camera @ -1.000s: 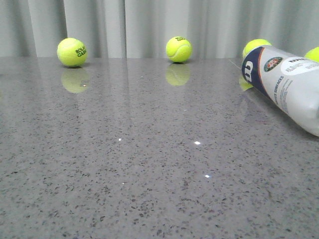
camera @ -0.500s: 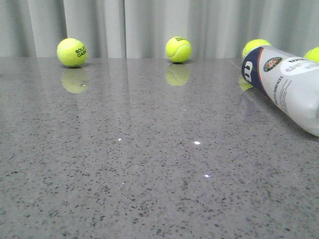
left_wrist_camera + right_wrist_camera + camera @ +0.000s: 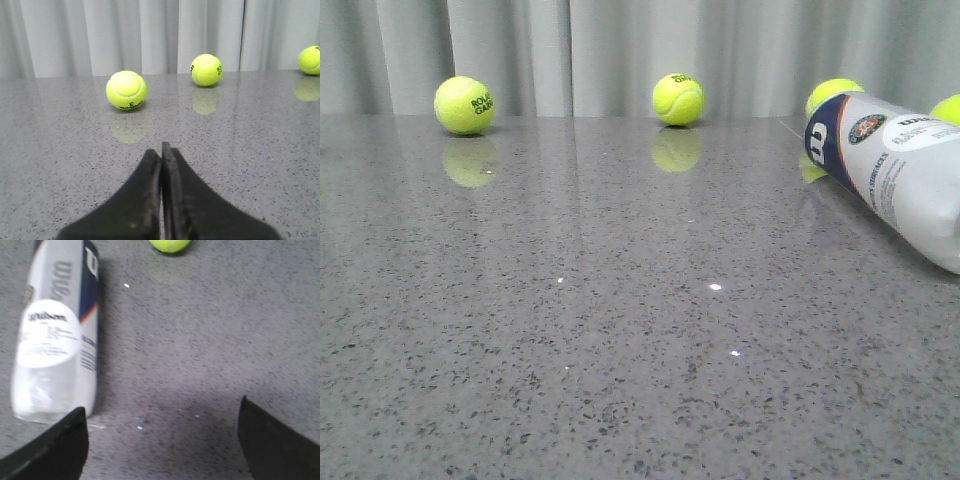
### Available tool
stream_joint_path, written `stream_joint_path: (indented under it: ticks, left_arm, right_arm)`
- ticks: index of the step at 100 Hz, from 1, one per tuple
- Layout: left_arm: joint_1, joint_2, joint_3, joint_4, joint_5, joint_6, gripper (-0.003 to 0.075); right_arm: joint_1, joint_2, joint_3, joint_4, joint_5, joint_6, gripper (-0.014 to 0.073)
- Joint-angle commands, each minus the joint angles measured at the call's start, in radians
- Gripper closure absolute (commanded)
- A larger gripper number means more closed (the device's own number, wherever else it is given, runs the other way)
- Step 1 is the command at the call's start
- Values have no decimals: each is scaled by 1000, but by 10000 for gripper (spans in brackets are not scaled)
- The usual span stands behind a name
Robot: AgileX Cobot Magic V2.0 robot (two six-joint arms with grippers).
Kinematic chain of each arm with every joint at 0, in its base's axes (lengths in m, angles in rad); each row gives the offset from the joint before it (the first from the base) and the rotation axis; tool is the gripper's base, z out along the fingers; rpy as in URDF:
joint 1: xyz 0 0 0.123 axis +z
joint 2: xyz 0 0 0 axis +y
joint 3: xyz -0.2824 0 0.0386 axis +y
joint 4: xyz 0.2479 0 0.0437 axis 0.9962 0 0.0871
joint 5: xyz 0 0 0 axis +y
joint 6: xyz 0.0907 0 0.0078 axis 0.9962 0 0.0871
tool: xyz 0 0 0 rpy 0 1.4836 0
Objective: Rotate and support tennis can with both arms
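The tennis can [image 3: 895, 170] lies on its side at the right edge of the grey table, its navy end with the white "W" towards the middle. It also shows in the right wrist view [image 3: 55, 335], lying lengthwise. My right gripper [image 3: 162, 412] is open and empty, just short of the can's near end, with one finger [image 3: 55, 445] close to that end. My left gripper [image 3: 161, 150] is shut and empty above bare table, far from the can. Neither gripper shows in the front view.
Tennis balls stand along the back of the table: one at the left [image 3: 465, 105], one in the middle [image 3: 678, 98], two behind the can [image 3: 832, 92] [image 3: 948, 108]. Three balls show ahead of the left gripper [image 3: 126, 90] [image 3: 206, 70] [image 3: 310, 60]. A grey curtain [image 3: 620, 50] hangs behind.
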Motion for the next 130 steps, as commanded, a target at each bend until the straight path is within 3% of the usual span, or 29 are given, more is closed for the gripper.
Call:
stream_joint_path:
  ticks: [1,26,42,65,99,115,130]
  left_arm:
    - [-2,-31,45,-9,-76,-1,739]
    - [-2,-31,45,-9,-76,-1,739]
    - [-2,-31,45,-9,-76,-1,739]
    - [-2,-31,45,-9,-76,-1,739]
    - [-2,-31,45,-9,-76,-1,739]
    - [-2,-31,45,-9,-76,-1,739]
    - [-2,-31,45,-9,-76,-1,739]
  right_arm:
    - [-1,66,-103,78,0,-12,-48]
    - [6,338,-291,259,151,-12,-48]
    - [44,500,-386,277,203,-12,-48]
    - [74,702,-475,285,210,-12,-48]
    - [74,841,-487,341,175,-12,-34]
    - [74,859,-487,340,163,-14,64]
    - [74,859,-487,340,170,-21,323]
